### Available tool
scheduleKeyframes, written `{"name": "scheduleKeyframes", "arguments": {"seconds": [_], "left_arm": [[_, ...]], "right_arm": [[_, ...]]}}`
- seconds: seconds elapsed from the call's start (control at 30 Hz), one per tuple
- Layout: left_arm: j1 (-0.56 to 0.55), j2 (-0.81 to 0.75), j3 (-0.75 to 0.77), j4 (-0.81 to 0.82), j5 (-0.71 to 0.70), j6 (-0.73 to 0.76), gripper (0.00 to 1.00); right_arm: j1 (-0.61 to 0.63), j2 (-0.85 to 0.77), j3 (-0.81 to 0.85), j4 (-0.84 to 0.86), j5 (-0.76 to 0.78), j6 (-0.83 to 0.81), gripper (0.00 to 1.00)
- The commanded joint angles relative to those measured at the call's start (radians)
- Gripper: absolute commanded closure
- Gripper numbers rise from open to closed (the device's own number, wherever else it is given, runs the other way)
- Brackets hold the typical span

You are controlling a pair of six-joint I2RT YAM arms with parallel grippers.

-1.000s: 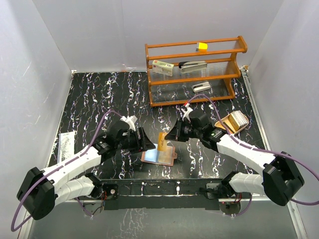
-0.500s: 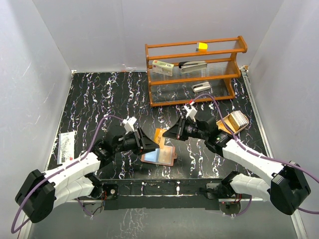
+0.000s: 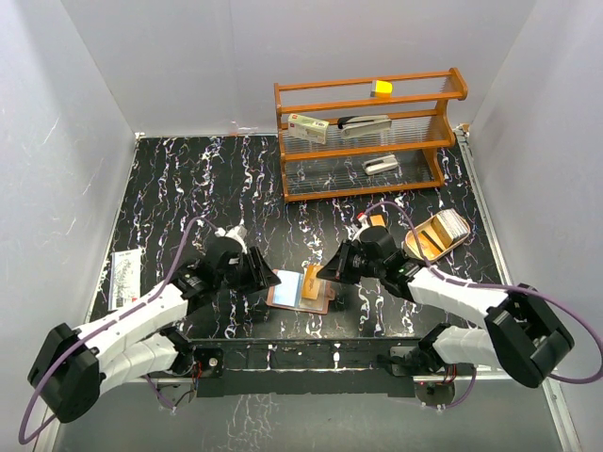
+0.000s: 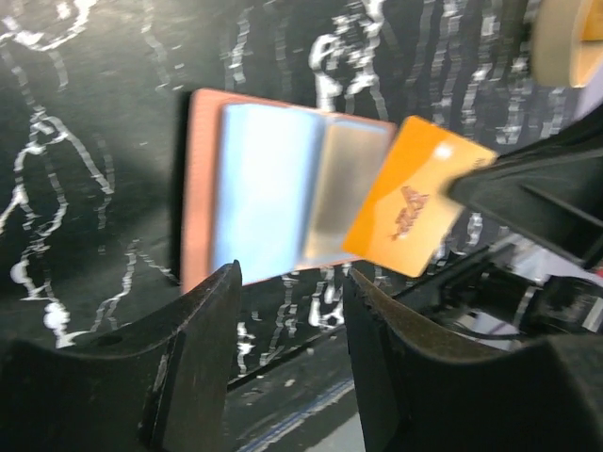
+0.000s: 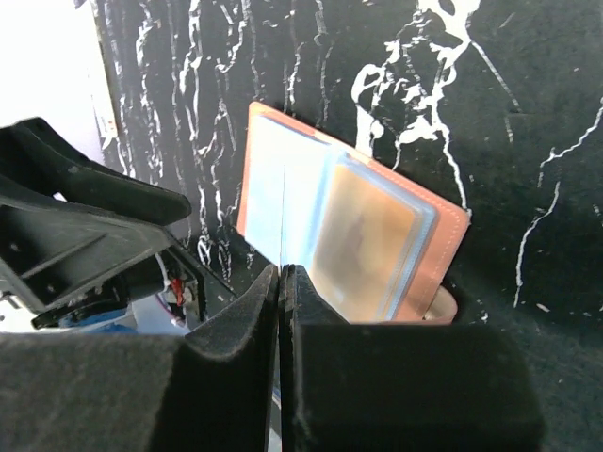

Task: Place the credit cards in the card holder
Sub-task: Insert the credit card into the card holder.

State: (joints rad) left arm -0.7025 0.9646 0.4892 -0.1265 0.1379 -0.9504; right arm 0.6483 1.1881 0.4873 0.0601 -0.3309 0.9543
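The right gripper (image 3: 328,274) pinches an orange card (image 4: 417,209) over the card holder (image 4: 200,188). The left gripper (image 4: 292,282) is half open and empty at its 9 o'clock. With nothing pinning it, the card holder could slide.

Robotics lab cell, plain white walls (image 3: 85,113), black marbled table (image 3: 188,179), arms (image 3: 141,315) bolted at edge

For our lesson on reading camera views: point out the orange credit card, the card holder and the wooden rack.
orange credit card (image 4: 415,207), left wrist view, middle of its face.
card holder (image 4: 202,188), left wrist view, bare reddish-brown left border.
wooden rack (image 3: 282,132), top external view, left upright post.
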Motion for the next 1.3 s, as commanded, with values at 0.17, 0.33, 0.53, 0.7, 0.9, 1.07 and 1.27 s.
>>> {"name": "scheduleKeyframes", "arguments": {"seconds": [0.17,0.33,0.53,0.7,0.9,1.07,1.27], "left_arm": [[0.005,0.131,-0.062,0.027,-0.042,0.072,0.66],[0.005,0.171,-0.087,0.068,-0.018,0.073,0.71],[0.005,0.179,-0.105,0.083,-0.001,0.065,0.78],[0.004,0.179,-0.113,0.089,-0.002,0.061,0.80],[0.005,0.186,-0.129,0.108,0.007,0.046,0.80],[0.005,0.180,-0.148,0.139,0.034,0.022,0.80],[0.005,0.184,-0.162,0.162,0.059,0.003,0.81]], "right_arm": [[0.005,0.117,-0.024,0.187,0.009,0.027,1.00],[0.006,0.179,-0.041,0.256,-0.014,0.043,1.00],[0.006,0.234,-0.065,0.317,-0.035,0.052,1.00],[0.006,0.272,-0.072,0.343,-0.043,0.049,1.00],[0.006,0.321,-0.070,0.393,-0.077,0.053,1.00],[0.007,0.339,-0.067,0.408,-0.073,0.049,1.00],[0.008,0.375,-0.066,0.437,-0.096,0.051,1.00]]}}
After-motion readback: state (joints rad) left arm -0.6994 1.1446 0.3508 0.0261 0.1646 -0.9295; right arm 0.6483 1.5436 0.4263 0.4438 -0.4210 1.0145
